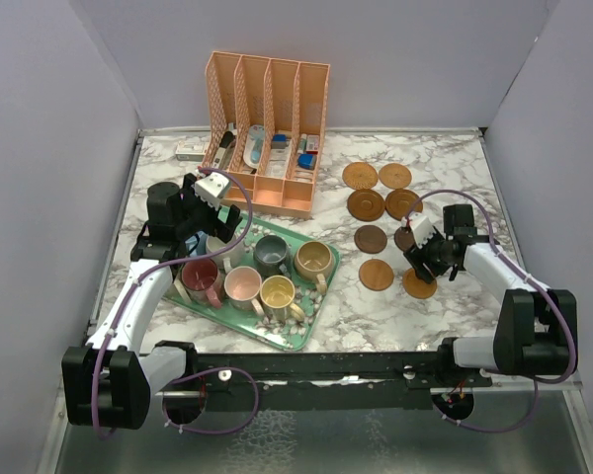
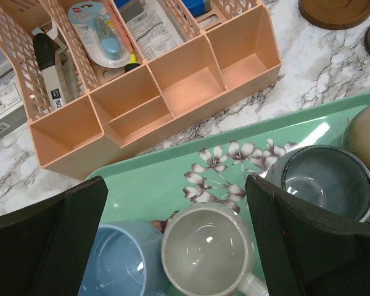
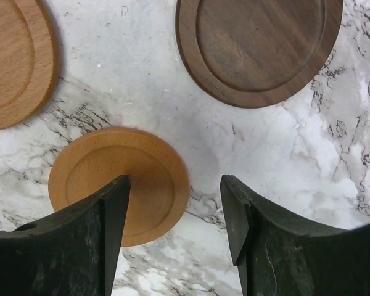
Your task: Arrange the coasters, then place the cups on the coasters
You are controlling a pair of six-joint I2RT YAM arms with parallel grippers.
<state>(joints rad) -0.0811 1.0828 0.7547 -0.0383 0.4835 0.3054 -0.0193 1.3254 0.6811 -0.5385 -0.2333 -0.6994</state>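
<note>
Entry — light wooden coaster [image 3: 105, 166]: lies flat on the marble table [image 3: 283, 160], at the near end of the coaster group on the table's right side. It sits off-centre under the right gripper [image 3: 172, 185], towards the left of the wrist view. One finger overlaps the disc, the other stands over bare marble, and the disc's edge falls inside the gap. Jaws partly apart, holding nothing. The coaster is round, with no long axis and only a thin rim to pinch. Dark coaster [image 3: 259, 49] beyond it, apart, with open marble between. Left gripper [image 2: 176, 180]: jaws spread wide and empty, above the cream cup [image 2: 206, 250] on the green floral tray [image 2: 172, 166]. No cup is on a coaster yet. By my judgement the right arm is nearer — the coaster is its job.
</note>
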